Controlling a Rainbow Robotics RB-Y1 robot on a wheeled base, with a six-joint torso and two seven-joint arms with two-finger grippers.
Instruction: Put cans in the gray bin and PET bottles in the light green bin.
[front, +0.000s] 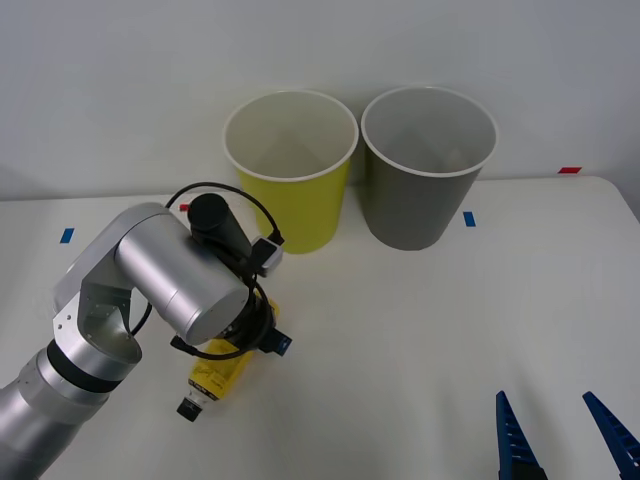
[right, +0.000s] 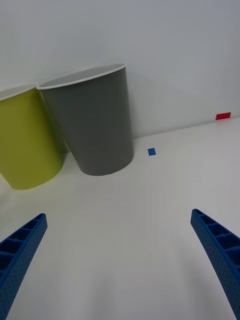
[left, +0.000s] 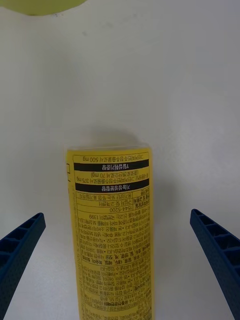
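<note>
The PET bottle (front: 222, 372) lies on the white table with its black cap (front: 188, 408) towards the front, partly covered by my left arm. In the left wrist view my left gripper (left: 116, 216) is open and straddles the bottle's yellow label (left: 112, 235), with one blue finger on each side and not touching it. The light green bin (front: 290, 190) and the gray bin (front: 425, 190) stand upright side by side at the back. My right gripper (front: 562, 440) hangs open over the front right of the table, facing the gray bin (right: 97, 125). Cans are out of view.
A wall rises right behind the bins. Small blue tape marks (front: 468, 218) and a red one (front: 569, 170) lie flat on the table. The table's back edge runs near the gray bin. The light green bin's base (left: 45, 5) is just beyond the bottle.
</note>
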